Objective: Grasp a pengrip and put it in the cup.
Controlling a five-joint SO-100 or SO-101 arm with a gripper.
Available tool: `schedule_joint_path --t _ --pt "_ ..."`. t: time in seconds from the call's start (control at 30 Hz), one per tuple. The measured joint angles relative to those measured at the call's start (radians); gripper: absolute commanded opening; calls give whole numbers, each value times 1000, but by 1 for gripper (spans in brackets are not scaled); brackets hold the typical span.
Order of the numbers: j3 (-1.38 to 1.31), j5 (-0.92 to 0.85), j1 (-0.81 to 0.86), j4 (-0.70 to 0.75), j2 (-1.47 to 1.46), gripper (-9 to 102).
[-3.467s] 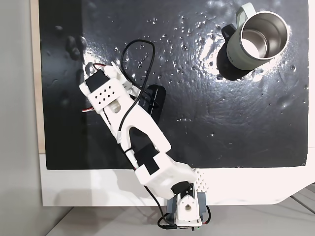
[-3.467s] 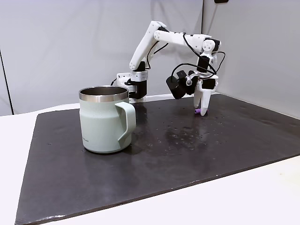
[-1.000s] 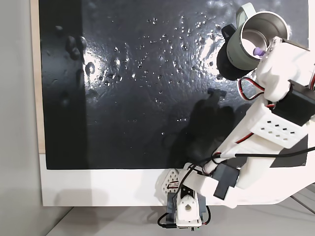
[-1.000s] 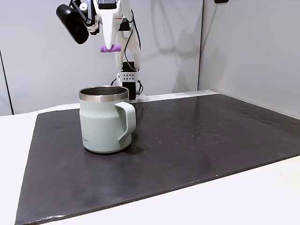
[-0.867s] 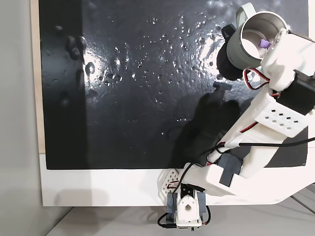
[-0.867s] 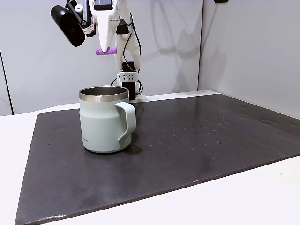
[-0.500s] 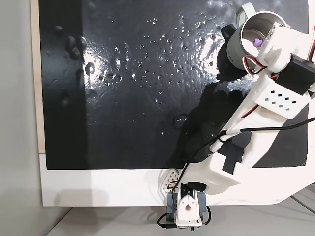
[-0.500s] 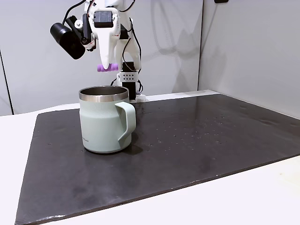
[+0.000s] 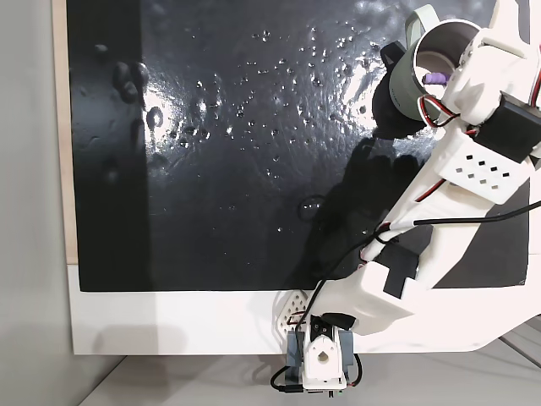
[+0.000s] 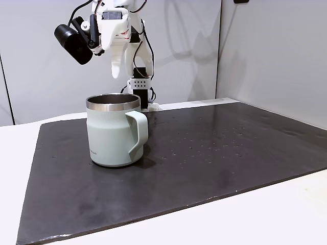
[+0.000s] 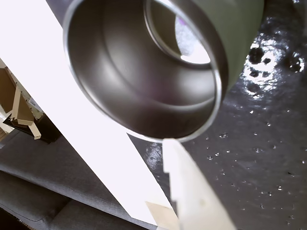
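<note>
The cup [image 9: 404, 89] stands at the mat's far right corner in a fixed view, and left of centre [image 10: 110, 138] in the side-on fixed view. The light-purple pengrip [image 9: 433, 79] lies inside the cup, apart from the fingers. In the wrist view it is a purple sliver near the top, at the bright bottom of the cup [image 11: 120, 76]. My gripper [image 10: 116, 70] hangs open a short way above the cup's rim, holding nothing. From above, the gripper [image 9: 483, 42] overlaps the cup's right rim. One white finger [image 11: 192, 191] shows at the wrist view's bottom edge.
A black glossy mat [image 9: 237, 152] covers most of the white table [image 9: 169, 321]. The arm's base [image 9: 319, 364] sits at the table's near edge in that view. Grey walls stand behind the mat [image 10: 214, 158] in the side-on view.
The gripper lowered toward the cup with the pengrip, then opened. The pengrip left the fingers and now lies inside the cup.
</note>
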Motion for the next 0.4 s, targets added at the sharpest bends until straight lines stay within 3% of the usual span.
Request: schedule_joint_path --t 0.4 --pt "0 0 0 0 0 42"
